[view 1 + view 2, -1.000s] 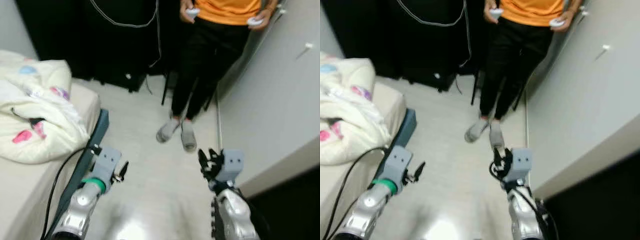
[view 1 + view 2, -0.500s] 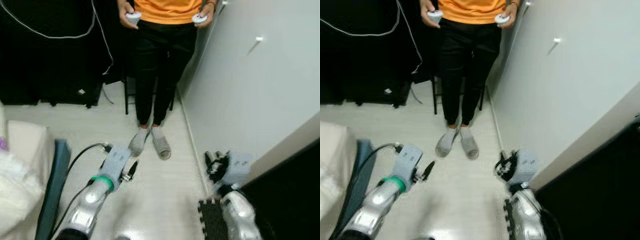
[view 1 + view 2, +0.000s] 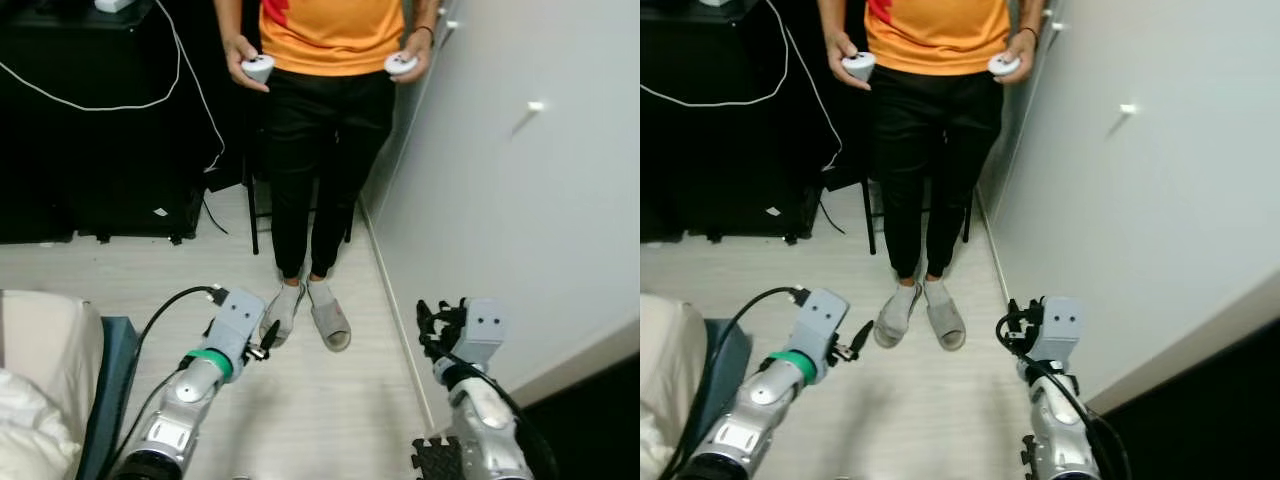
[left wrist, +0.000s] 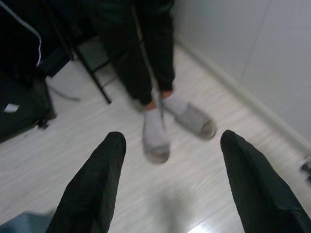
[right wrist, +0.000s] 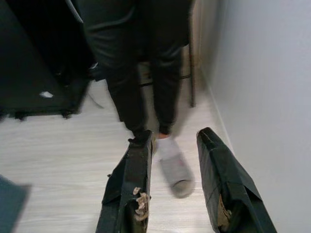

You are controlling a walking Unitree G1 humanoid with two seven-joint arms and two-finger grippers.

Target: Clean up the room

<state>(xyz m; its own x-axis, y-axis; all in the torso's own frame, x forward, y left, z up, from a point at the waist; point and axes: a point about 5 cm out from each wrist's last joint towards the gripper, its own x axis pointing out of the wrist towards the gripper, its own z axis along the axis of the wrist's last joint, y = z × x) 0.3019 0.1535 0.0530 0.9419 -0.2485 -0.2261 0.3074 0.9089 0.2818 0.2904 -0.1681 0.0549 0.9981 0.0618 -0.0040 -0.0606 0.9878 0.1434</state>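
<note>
With the left gripper (image 4: 167,187) and right gripper (image 5: 177,182) both hanging spread and empty over bare floor (image 3: 330,400), the robot is facing a standing person (image 3: 325,120), no tidying target being identifiable yet.

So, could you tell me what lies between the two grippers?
In the left eye view, between the left gripper and the right gripper stand a person's feet in grey slippers on pale floor.

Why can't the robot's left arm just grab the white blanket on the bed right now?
Probably it can't yet: the left gripper is open but points forward over the floor toward the person's slippers, while the blanket lies back beside the arm.
</note>
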